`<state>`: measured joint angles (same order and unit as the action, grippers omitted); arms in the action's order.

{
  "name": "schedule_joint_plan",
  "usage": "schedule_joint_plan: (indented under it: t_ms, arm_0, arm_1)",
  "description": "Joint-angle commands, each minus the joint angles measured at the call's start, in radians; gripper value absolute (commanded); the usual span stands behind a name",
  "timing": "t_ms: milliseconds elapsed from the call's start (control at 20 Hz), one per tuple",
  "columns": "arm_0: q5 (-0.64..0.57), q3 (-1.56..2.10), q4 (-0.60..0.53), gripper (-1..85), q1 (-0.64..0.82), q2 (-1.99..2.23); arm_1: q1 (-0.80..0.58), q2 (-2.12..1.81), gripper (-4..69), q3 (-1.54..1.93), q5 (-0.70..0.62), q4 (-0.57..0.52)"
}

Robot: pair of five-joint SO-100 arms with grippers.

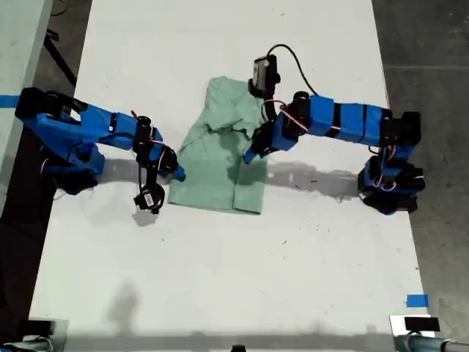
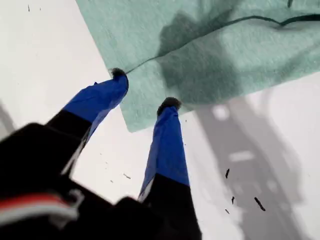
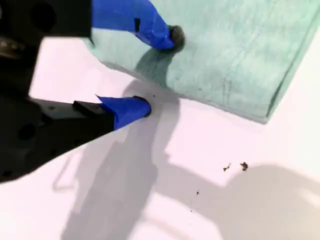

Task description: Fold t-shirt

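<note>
Closing my first gripper point(image 2: 143, 89), fingers point(image 2: 167, 130) spread fairly wide around the t-shirt point(image 2: 225, 45) corner between them, looked like the move, biting deep.

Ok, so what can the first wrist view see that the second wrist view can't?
Only the first wrist view: my first tool, open, with a corner of the t-shirt lying between its tips, and a dark crease line running across the cloth.

Only the second wrist view: my second tool, open, with one tip over the cloth and the other over the bare table, plus the shirt's thick folded edge.

Both: the mint-green shirt, the white table and blue tool fingers.
</note>
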<state>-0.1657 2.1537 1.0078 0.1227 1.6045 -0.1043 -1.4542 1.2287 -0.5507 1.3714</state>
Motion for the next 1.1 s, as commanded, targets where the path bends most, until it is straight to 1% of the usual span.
schedule_joint_plan:
  t_ms: [0, 50, 100, 150, 200, 300, 350, 400, 500, 600, 650, 800, 900, 950, 1000, 1050]
  arm_0:
    - [0.003, -0.043, -0.021, 20.3, 0.018, -0.020]
    - [0.005, -0.052, -0.020, 17.9, 0.026, -0.040]
    - [0.011, -0.063, -0.011, 11.6, 0.031, -0.051]
    - [0.017, -0.063, -0.012, 1.9, 0.031, -0.051]
    - [0.008, -0.067, -0.018, 0.0, 0.029, -0.051]
    - [-0.002, -0.075, -0.023, 0.0, 0.021, -0.043]
    - [-0.002, -0.089, -0.006, 0.0, 0.021, -0.028]
    - [-0.002, -0.112, 0.031, 0.0, 0.020, 0.000]
    - [-0.015, -0.201, 0.147, 0.0, 0.017, 0.054]
    - [-0.061, -0.324, 0.196, 0.0, 0.000, 0.061]
    - [-0.095, -0.394, 0.193, 0.0, -0.015, 0.032]
    - [-0.150, -0.661, 0.206, 0.0, -0.067, -0.186]
    - [-0.190, -0.897, 0.236, 0.0, -0.101, -0.390]
    - [-0.206, -1.032, 0.273, 0.0, -0.115, -0.508]
    - [-0.213, -1.169, 0.334, 0.0, -0.123, -0.618]
    - [-0.216, -1.321, 0.420, 1.5, -0.137, -0.719]
  arm_1:
    - [0.000, -0.098, 17.5, 0.003, -0.008, -0.023]
    - [-0.002, -0.106, 17.4, 0.011, -0.008, -0.023]
    - [-0.005, -0.114, 17.4, 0.020, -0.008, -0.028]
    - [-0.006, -0.121, 17.4, 0.032, -0.005, -0.032]
    - [-0.006, -0.129, 17.4, 0.048, -0.002, -0.040]
    - [-0.002, -0.146, 17.4, 0.080, 0.012, -0.055]
    - [0.002, -0.153, 17.5, 0.091, 0.017, -0.061]
    - [0.003, -0.163, 17.5, 0.106, 0.023, -0.066]
    - [0.003, -0.187, 17.6, 0.138, 0.031, -0.078]
    - [0.003, -0.209, 17.8, 0.169, 0.037, -0.095]
    - [0.003, -0.216, 17.8, 0.183, 0.040, -0.106]
    - [0.009, -0.230, 17.8, 0.201, 0.048, -0.115]
    - [0.012, -0.244, 17.9, 0.215, 0.054, -0.117]
    - [0.014, -0.252, 17.9, 0.222, 0.057, -0.118]
    - [0.017, -0.262, 17.9, 0.232, 0.060, -0.118]
    - [0.018, -0.276, 17.9, 0.247, 0.064, -0.120]
